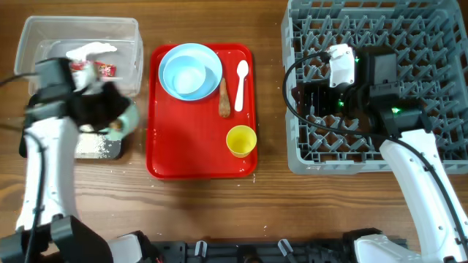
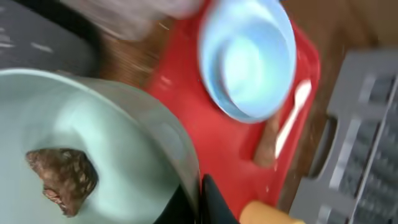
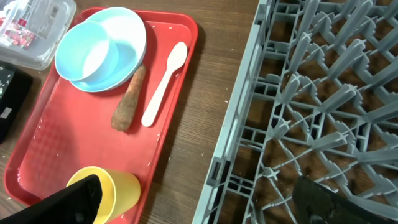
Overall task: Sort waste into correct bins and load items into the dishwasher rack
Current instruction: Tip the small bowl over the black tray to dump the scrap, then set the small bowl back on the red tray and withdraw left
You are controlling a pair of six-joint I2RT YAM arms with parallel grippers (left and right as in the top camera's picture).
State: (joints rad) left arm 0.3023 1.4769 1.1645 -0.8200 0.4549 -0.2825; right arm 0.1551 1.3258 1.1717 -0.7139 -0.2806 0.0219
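A brown wooden table point(image 1: 270, 212) with visible grain fills the evenly lit background.

The table point(image 1: 270, 212) is grained wood — the tray point(image 1: 175, 150) glossy red plastic, the rack point(image 1: 446, 73) matt grey plastic.

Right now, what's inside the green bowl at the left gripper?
One brown food lump in the bowl, seen from the left wrist; overhead, the left arm mostly covers its inside.

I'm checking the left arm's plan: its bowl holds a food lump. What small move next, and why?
Probably tip the bowl over the black tray: the brown lump sits in it, and loose rice already lies in that tray.
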